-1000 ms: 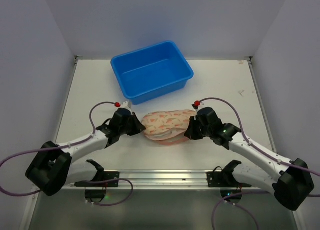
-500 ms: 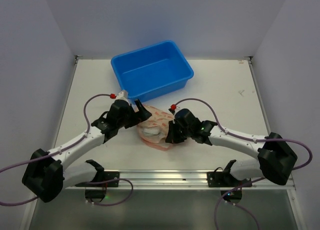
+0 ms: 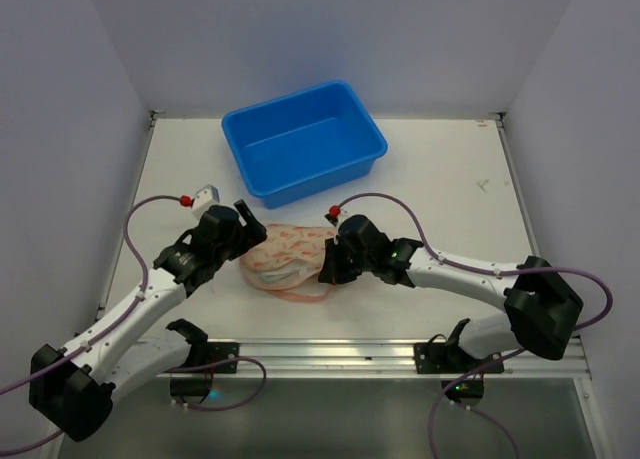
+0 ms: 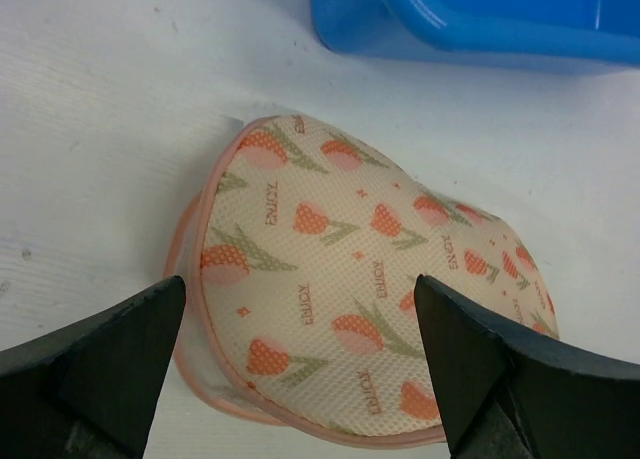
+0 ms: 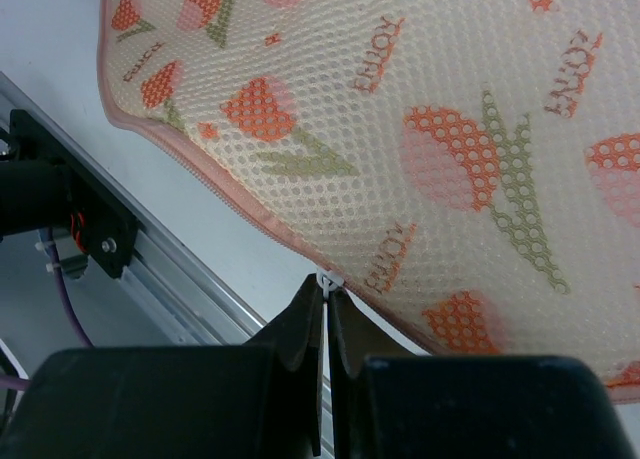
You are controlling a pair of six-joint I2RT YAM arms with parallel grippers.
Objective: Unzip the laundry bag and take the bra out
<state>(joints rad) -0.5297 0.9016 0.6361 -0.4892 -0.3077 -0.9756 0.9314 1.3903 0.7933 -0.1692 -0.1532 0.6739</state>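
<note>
The laundry bag, a cream mesh pouch with orange floral print and pink zipper edging, lies in the middle of the table. It lies in the middle of the left wrist view and fills most of the right wrist view. My left gripper hovers open at its left end; in the wrist view the gripper has one finger on either side of the bag, neither touching it. My right gripper is at the bag's near edge, shut on the small white zipper pull. The bra is hidden inside.
An empty blue bin stands behind the bag, its corner in the left wrist view. A metal rail with black brackets runs along the table's near edge, just below the right gripper.
The left gripper let go of the bag's left end, opened wide and drew back to the left. The right gripper travelled left along the near edge with the zipper pull. The bag shifted left.
</note>
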